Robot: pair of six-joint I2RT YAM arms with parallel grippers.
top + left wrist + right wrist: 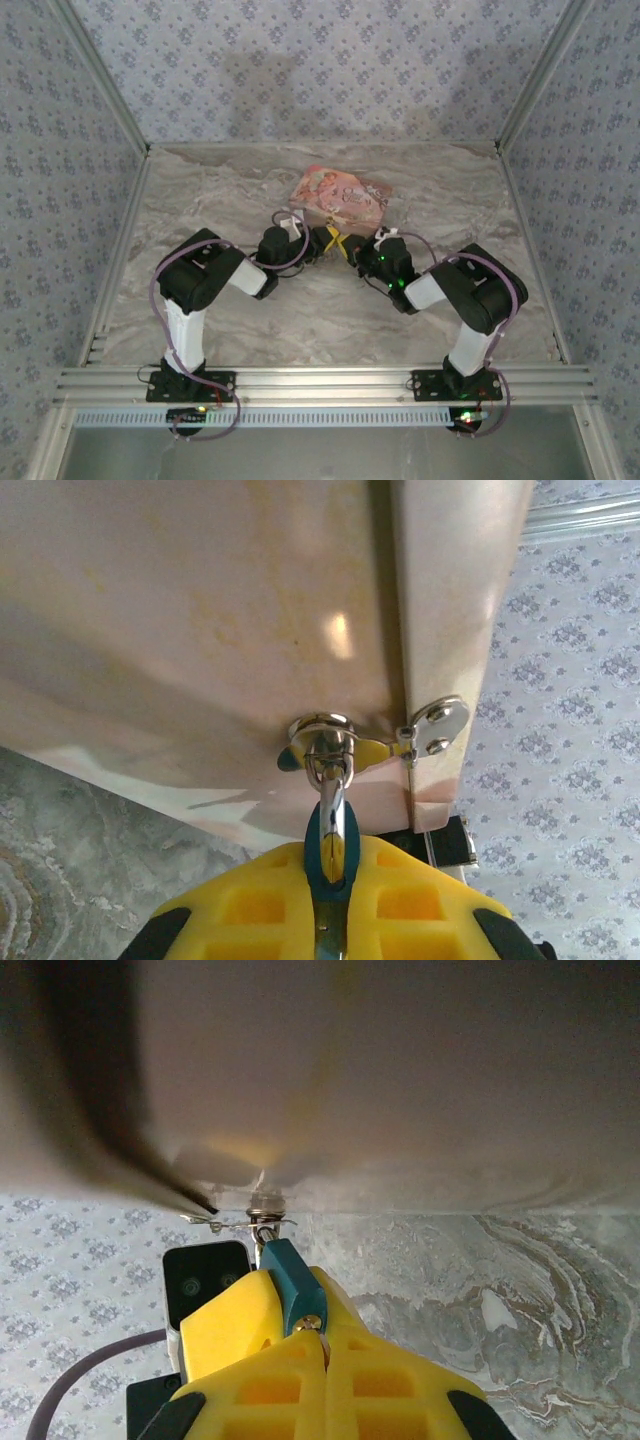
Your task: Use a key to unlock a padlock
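Note:
My left gripper [333, 865] is shut on a teal padlock [312, 850], its yellow fingers [250, 900] pressing on both flat sides. The silver shackle [333, 805] runs up through a metal ring [322, 730] on a pink box [200, 630]. From the other side, my right gripper [325, 1340] is shut on the key [322, 1346]. Just a thin metal sliver of it shows, at the brass keyhole [312, 1323] in the padlock's [290, 1275] end. In the top view the left gripper [322, 243] and right gripper [352, 247] meet tip to tip at mid-table.
The pink box [340, 195] lies just behind the grippers on the marble tabletop [300, 310]. Patterned walls [320, 70] close in the back and both sides. An aluminium rail [320, 380] runs along the near edge by the arm bases.

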